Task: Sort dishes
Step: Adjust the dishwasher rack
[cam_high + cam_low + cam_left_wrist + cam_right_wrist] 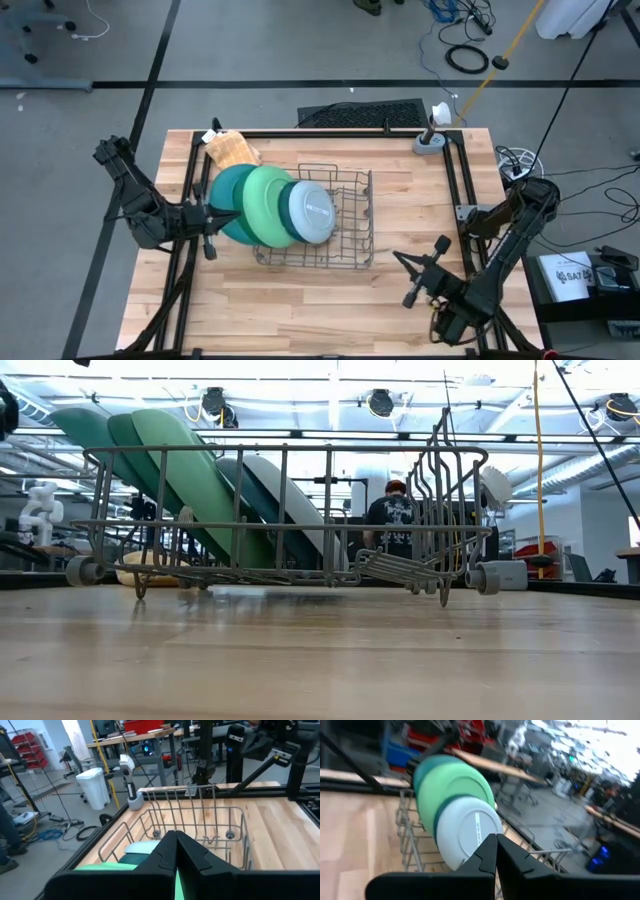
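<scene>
Several plates lean in a row in the grey wire rack (345,215): a teal one (230,190), a light green one (266,205) and a pale blue-grey one (312,212), with dark green rims between them. Their lower edges stand in the rack's left half (200,510). My left gripper (213,213) is shut, over the teal plate; in its wrist view (175,837) it looks over the plates into the rack. My right gripper (398,257) is shut, right of the rack and apart from it, facing the pale plate (470,832). My left gripper stands with its shut fingertips over the teal plate, past its left edge (220,212). Whether it touches the plate cannot be told, since the fingers hide that place in the wrist view.
A tan waffle-textured lump (232,148) lies at the far left beside the plates. A small stand (430,140) is at the far right corner. Black frame rails (455,190) run along both sides. Bare wood (300,310) lies near the front edge. A person (393,520) stands beyond the table.
</scene>
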`<state>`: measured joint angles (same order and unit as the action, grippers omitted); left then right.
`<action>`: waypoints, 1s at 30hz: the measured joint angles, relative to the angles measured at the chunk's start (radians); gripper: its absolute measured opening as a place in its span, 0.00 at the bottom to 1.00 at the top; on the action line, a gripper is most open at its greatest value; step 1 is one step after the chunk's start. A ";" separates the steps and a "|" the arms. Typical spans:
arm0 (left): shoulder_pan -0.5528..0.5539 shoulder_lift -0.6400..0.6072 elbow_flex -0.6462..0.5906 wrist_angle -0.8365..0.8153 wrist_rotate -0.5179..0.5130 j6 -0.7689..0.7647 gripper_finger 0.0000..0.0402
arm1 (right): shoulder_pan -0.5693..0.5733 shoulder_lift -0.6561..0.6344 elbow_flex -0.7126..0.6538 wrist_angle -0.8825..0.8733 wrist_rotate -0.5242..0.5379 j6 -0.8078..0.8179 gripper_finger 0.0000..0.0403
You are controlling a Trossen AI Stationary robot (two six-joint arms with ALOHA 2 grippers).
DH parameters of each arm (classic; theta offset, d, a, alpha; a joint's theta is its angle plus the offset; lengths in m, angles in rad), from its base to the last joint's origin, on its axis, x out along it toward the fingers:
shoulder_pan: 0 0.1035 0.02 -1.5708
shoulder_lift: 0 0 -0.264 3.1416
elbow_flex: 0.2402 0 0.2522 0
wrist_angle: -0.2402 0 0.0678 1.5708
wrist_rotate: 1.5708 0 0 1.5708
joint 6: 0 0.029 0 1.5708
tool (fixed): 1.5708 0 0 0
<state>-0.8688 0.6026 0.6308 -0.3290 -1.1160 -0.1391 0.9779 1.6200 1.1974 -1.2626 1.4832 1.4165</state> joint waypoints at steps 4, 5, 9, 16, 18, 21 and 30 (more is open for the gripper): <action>-0.016 -0.020 0.000 -0.029 -0.026 0.014 0.02 | 0.076 -0.050 -0.130 0.000 0.081 0.148 0.00; -0.019 -0.023 0.000 -0.032 -0.031 0.014 0.02 | 0.094 -0.061 -0.171 0.001 0.087 0.205 0.00; -0.026 -0.026 0.000 -0.032 -0.035 0.016 0.02 | 0.124 -0.076 -0.318 0.044 0.086 0.416 0.00; -0.038 -0.012 0.000 -0.017 -0.027 0.015 0.02 | 0.076 -0.076 -0.365 0.117 0.085 0.482 0.00; -0.038 -0.007 0.000 -0.017 -0.026 0.015 0.02 | 0.060 -0.076 -0.318 0.118 0.085 0.414 0.00; -0.038 0.001 0.000 -0.010 -0.026 0.015 0.02 | 0.041 -0.076 -0.226 0.133 0.076 0.262 0.00; -0.034 0.058 0.000 0.109 -0.016 0.058 0.02 | -0.098 -0.076 0.038 0.663 -0.182 -0.767 0.00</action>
<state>-0.9026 0.6606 0.6308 -0.2197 -1.1324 -0.0815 0.8804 1.5444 1.2359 -0.5994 1.3010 0.6490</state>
